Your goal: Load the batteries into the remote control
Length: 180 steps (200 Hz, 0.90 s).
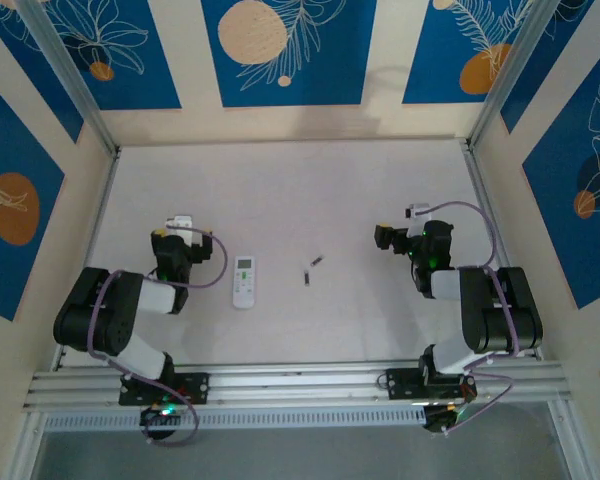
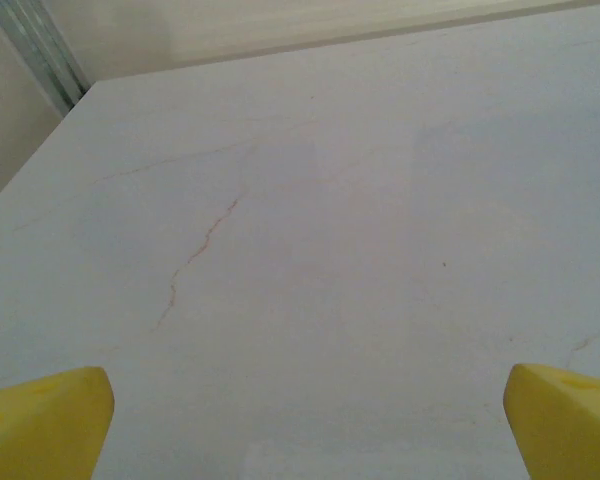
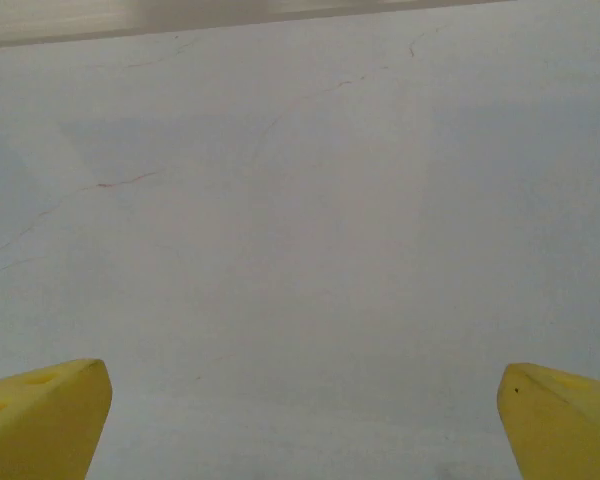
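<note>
From above, the remote (image 1: 244, 281) lies flat on the counter (image 1: 280, 190), between the two arms and nearer the left one, its long axis running away from the bases. It is a small white handset with a pale green display at the far end and small buttons below. The batteries (image 1: 307, 277) lie just to its right, two tiny dark slim cylinders close together and apart from the remote, one angled a little beyond the other. The remote is probably light, rigid plastic and smooth enough to skid when nudged, so it is best pinched across its narrow width near the middle. The batteries are probably hard, smooth and ready to roll. Each wants a grip across its round body at mid-length, leaving the ends free for the compartment. Whether the battery cover is on or off I cannot tell, since the button face is up. The left end effector (image 1: 177, 228) hangs just left of the remote, and the right end effector (image 1: 384, 238) sits well to the right of the batteries. In the left wrist view, the yellow fingertips (image 2: 50, 420) stand far apart over bare, faintly veined counter, released and empty. In the right wrist view, the fingertips (image 3: 45, 420) are likewise spread wide and grasp nothing.
</note>
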Available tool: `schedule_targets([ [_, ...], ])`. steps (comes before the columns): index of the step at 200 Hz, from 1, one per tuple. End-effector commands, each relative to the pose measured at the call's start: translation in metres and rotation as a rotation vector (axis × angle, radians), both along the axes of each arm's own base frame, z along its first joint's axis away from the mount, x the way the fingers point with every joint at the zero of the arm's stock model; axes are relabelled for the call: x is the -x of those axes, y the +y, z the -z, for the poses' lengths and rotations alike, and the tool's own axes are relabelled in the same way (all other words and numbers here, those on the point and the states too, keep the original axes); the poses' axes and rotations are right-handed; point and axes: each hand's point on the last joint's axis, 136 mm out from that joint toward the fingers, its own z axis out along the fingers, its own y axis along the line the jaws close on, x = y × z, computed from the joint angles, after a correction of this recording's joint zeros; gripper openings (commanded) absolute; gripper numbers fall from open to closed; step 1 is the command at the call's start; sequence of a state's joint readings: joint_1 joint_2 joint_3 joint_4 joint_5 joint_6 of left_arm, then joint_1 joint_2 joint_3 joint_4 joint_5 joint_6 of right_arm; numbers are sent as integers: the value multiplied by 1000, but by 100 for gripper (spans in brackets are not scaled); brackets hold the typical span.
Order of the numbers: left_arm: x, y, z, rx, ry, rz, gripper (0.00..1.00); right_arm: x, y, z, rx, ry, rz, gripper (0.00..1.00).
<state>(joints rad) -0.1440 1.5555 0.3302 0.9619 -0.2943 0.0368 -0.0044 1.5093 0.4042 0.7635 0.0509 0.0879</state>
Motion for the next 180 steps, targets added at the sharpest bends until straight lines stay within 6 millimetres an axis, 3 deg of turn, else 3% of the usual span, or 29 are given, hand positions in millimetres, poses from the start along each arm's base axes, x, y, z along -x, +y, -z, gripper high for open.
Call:
schedule_targets([
  [1,-8,2,-10,0,-40,5,100,-8,-3,-10,-12,-29,14,99],
  [180,-9,2,-11,2,-41,5,100,-9,-2,-10,-13,-31,14,99],
])
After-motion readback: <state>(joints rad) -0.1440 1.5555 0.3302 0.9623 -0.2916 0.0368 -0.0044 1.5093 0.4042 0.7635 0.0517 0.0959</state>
